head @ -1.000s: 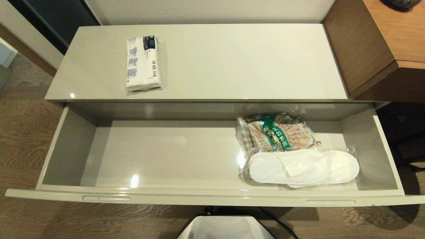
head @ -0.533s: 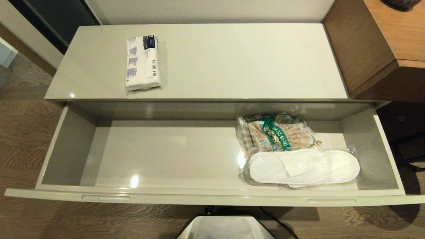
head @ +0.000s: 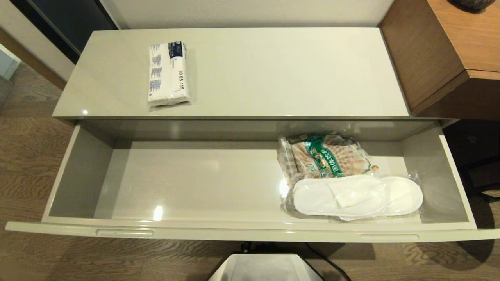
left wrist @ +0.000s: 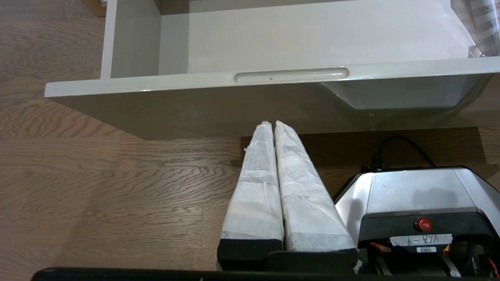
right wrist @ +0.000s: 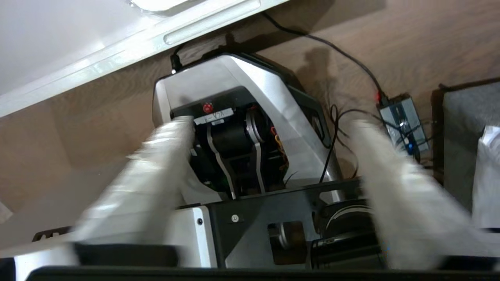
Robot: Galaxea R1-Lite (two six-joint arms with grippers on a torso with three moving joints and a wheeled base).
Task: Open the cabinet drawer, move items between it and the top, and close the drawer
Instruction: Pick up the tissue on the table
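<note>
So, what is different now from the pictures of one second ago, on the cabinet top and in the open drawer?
Nothing visibly changed. The white pack lies at the same place on the top, the wrapped slippers and the green-printed packet lie as before in the open drawer, and neither gripper comes into the head view.

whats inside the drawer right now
In the drawer, at its right end: wrapped white slippers overlapping a green-labelled checked pack. What lies beneath them is covered.
</note>
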